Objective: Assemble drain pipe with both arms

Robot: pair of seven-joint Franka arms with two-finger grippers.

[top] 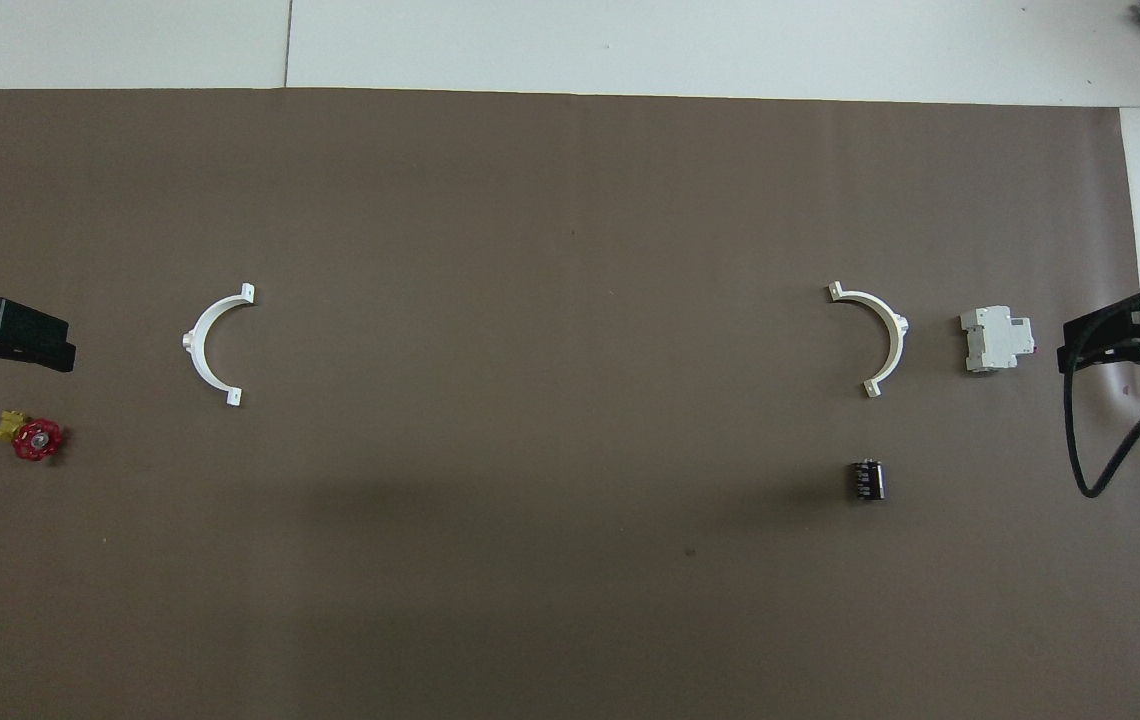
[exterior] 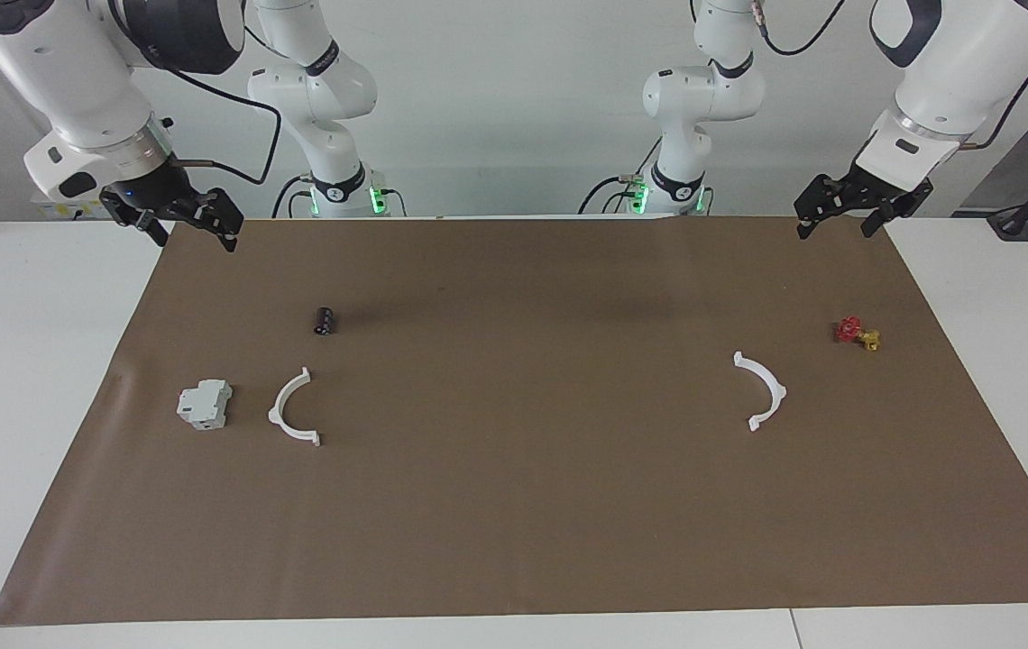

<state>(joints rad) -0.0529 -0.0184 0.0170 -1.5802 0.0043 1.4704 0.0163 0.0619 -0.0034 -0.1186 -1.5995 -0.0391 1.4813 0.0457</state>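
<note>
Facing view shows both grippers raised at the upper corners, the left gripper at upper right and the right gripper at upper left, each with fingers apart and holding nothing. Two white half-rings (the drain pipe) lie well apart on the brown surface: one half-ring at centre left beside a grey block, the other half-ring at centre right.

Overhead view's edges cut off the left pincer and right pincer.

A white table under a brown paper sheet — plain pale wall, even light.
</note>
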